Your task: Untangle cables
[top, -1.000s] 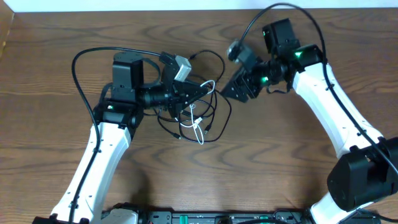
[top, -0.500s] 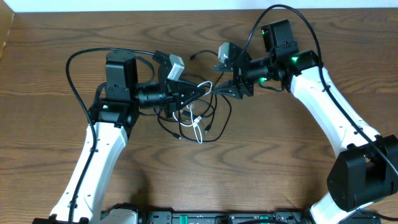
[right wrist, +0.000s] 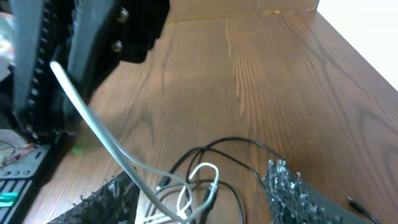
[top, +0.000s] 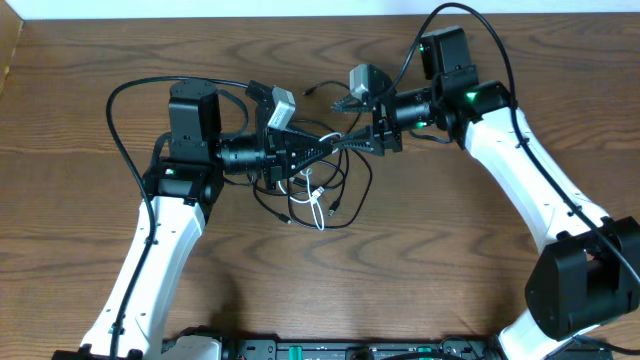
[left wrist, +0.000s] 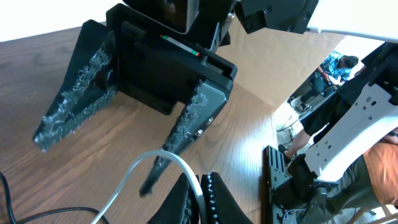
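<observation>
The wooden table (top: pixel 80 250) carries the cables (top: pixel 335 195) at its middle, slightly toward the far edge. Both arms reach in from either side, and their tips nearly meet above the heap.

The left gripper (top: pixel 326 144) is clamped shut on the white cable (right wrist: pixel 93 115), holding a stretch of it up off the wood. The right gripper (right wrist: pixel 199 171) faces it with jaws standing apart. That lifted white strand passes between its fingers (right wrist: pixel 286 186), which do not yet touch it.

The step in hand looks like taking a second hold on the white cable. To do it well, the right jaws should shut on the white strand alone, just beside the left pinch. The black cable (right wrist: pixel 239 139) lies directly below and should stay out of the bite. Afterwards a slow pull toward the right, with the left hold steady, would show whether black loops rise with it. If they do, ease off rather than tighten a knot.

The heap as a whole runs a little longer from far to near than from left to right. The held white strand slopes from the left pinch down into the heap, where it ends in a small white loop (top: pixel 318 207). A black plug end (top: pixel 309 91) points away on the far side.
</observation>
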